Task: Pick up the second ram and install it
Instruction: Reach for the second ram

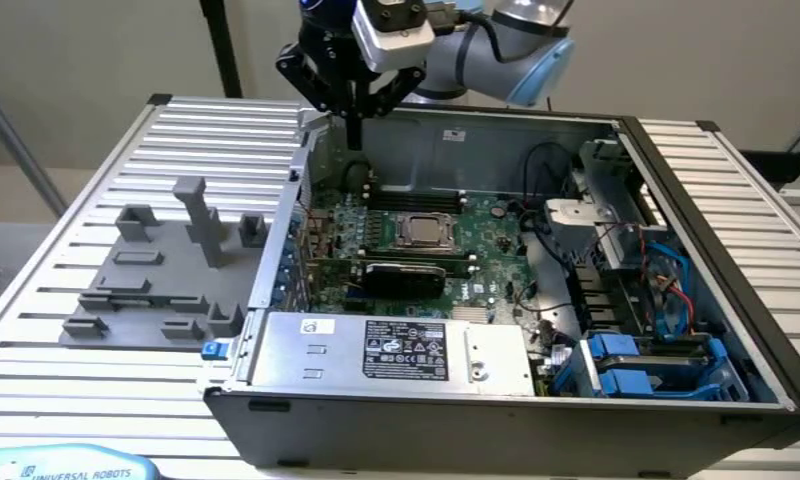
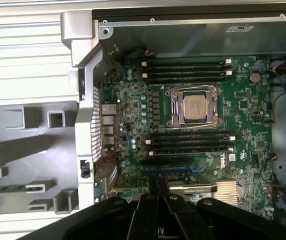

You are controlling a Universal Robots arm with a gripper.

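The end effector (image 1: 353,120) is shut, empty, above the case (image 1: 507,135). The second ram (image 2: 2,188) is seated in the holder (image 2: 37,117) at the exterior view's left; it could be knocked loose if approached shut.

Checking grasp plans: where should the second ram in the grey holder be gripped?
Pinch the second ram across its flat faces at the exposed long edge, coming from above: it seems to stand on edge in the grey holder.
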